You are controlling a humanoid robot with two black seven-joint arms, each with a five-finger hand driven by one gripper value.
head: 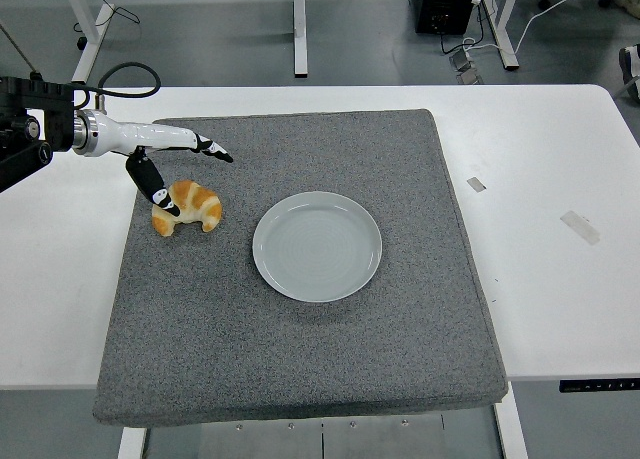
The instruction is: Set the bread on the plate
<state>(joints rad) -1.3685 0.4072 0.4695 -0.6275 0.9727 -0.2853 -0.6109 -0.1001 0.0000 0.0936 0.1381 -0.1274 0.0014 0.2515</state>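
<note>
Head view: I see my left hand (165,164) spread open over the bread (188,207) on the grey mat (300,359), plate (317,246) right, white bench (560,279) beneath.

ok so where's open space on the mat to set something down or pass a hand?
Free: the mat in front of the plate, the strip right of the plate to the mat's edge, and the back band behind the plate. Crowded: the left-back corner, where the left hand straddles the croissant.
</note>
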